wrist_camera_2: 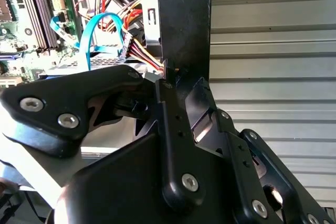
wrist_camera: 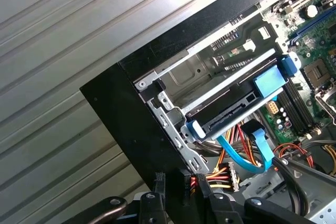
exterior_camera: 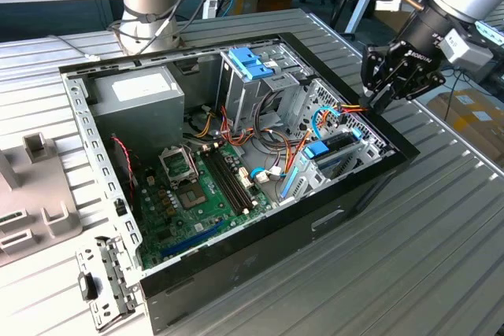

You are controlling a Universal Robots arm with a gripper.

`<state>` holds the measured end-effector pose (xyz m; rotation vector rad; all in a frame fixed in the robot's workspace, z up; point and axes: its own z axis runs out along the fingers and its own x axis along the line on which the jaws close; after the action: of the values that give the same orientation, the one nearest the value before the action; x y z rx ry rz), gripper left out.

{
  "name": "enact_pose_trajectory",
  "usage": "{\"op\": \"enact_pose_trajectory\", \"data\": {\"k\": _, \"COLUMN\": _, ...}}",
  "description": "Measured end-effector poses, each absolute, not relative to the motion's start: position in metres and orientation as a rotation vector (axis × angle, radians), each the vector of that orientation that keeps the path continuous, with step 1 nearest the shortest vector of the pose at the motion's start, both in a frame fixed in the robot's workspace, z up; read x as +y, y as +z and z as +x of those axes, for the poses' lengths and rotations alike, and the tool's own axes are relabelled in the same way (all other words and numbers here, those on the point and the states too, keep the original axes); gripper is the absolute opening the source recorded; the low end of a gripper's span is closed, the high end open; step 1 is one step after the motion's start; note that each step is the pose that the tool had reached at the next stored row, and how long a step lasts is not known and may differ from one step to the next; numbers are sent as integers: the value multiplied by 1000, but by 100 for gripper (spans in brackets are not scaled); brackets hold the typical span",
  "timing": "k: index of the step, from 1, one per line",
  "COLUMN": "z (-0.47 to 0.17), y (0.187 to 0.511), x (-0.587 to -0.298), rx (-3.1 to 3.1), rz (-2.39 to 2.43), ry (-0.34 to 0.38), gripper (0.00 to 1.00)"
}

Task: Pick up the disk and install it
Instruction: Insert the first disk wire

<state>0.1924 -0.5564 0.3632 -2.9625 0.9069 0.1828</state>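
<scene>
gripper (exterior_camera: 376, 98) empty, fingers part open at the case (exterior_camera: 394, 164) rim | disk (exterior_camera: 335, 147) lies in the drive bay inside the case, just below and inward of gripper | long axis runs along that case wall

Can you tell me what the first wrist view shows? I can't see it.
The disk, dark with blue side rails, sits in a metal bay at the corner of the open black computer case. Coloured cables run below it, and part of the green motherboard shows beyond. The case rests on a ribbed grey table.
</scene>
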Motion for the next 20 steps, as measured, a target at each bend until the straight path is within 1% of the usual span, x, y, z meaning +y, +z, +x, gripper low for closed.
{"op": "enact_pose_trajectory", "data": {"k": 7, "z": 192, "y": 363, "x": -556, "rx": 907, "rz": -2963, "ry": 183, "gripper": 36}}
{"op": "enact_pose_trajectory", "data": {"k": 8, "z": 192, "y": 363, "x": -556, "rx": 907, "rz": -2963, "ry": 183, "gripper": 35}}
{"op": "enact_pose_trajectory", "data": {"k": 9, "z": 192, "y": 363, "x": -556, "rx": 907, "rz": -2963, "ry": 183, "gripper": 28}}
{"op": "enact_pose_trajectory", "data": {"k": 10, "z": 192, "y": 363, "x": -556, "rx": 907, "rz": -2963, "ry": 183, "gripper": 28}}
{"op": "enact_pose_trajectory", "data": {"k": 11, "z": 192, "y": 363, "x": -557, "rx": 907, "rz": -2963, "ry": 183, "gripper": 22}}
{"op": "enact_pose_trajectory", "data": {"k": 12, "z": 192, "y": 363, "x": -557, "rx": 907, "rz": -2963, "ry": 183, "gripper": 18}}
{"op": "enact_pose_trajectory", "data": {"k": 20, "z": 192, "y": 363, "x": -557, "rx": 906, "rz": -2962, "ry": 183, "gripper": 18}}
